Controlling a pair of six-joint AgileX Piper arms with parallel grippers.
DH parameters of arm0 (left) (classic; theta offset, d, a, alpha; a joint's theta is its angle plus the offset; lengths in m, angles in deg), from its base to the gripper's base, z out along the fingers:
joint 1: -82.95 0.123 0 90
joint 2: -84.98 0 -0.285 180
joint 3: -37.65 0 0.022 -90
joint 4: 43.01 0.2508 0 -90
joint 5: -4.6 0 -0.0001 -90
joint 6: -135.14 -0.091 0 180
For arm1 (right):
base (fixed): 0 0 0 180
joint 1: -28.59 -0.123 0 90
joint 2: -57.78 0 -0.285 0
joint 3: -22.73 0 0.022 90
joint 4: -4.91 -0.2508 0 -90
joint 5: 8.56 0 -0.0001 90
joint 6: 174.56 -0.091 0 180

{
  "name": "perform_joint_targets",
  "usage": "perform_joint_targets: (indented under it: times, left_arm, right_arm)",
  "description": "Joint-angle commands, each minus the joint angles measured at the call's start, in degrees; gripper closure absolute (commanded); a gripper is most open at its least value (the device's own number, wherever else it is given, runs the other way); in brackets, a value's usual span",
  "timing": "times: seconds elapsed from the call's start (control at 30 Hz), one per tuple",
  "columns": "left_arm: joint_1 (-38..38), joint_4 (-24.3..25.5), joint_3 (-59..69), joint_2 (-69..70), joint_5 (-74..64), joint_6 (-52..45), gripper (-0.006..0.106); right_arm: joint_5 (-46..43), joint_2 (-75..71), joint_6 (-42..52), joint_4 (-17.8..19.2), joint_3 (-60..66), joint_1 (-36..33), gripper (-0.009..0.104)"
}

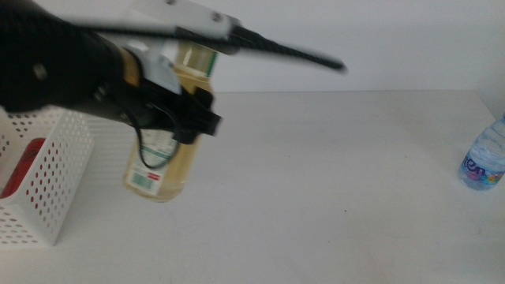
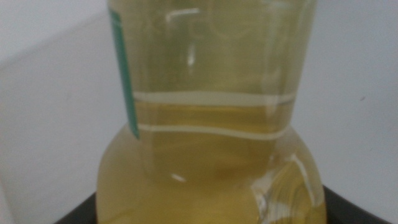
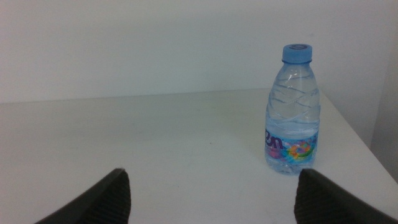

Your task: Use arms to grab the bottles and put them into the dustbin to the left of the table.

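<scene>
left gripper [image 1: 193, 118] clamps yellow juice bottle [image 1: 170, 150] aloft just right of dustbin [image 1: 47, 185], red can [image 1: 24, 167] inside | right gripper [image 3: 211, 193] spread wide, facing water bottle [image 3: 293, 118] near table [image 1: 331, 189] right edge | mid-table bare, white wall behind

The white table [image 1: 331, 181] carries two things — water bottle [image 1: 483, 162], dustbin [image 1: 43, 177].
</scene>
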Motion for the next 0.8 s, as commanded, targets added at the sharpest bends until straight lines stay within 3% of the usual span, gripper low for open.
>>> perform_joint_targets:
  times: [0.0,0.1,0.17,0.5,0.77]
  left_arm:
    - [4.48,-6.67,-4.57,1.38,1.07,-6.95,0.105]
    - [10.46,-14.15,-5.74,1.31,-1.60,-13.38,0.105]
    - [13.75,-15.73,-6.47,1.31,-4.06,-14.16,0.105]
    - [27.72,-15.74,-10.96,0.62,-13.87,-15.16,0.105]
    - [36.44,-15.87,-21.93,-6.76,-26.40,-18.95,0.105]
  right_arm:
    - [-4.37,-1.55,0.47,0.17,-0.49,0.26,0.025]
    - [-4.37,-1.55,0.47,0.17,-0.49,0.26,0.025]
    - [-4.37,-1.55,0.47,0.17,-0.49,0.26,0.025]
    - [-4.37,-1.55,0.47,0.17,-0.49,0.26,0.025]
    - [-4.37,-1.55,0.47,0.17,-0.49,0.26,0.025]
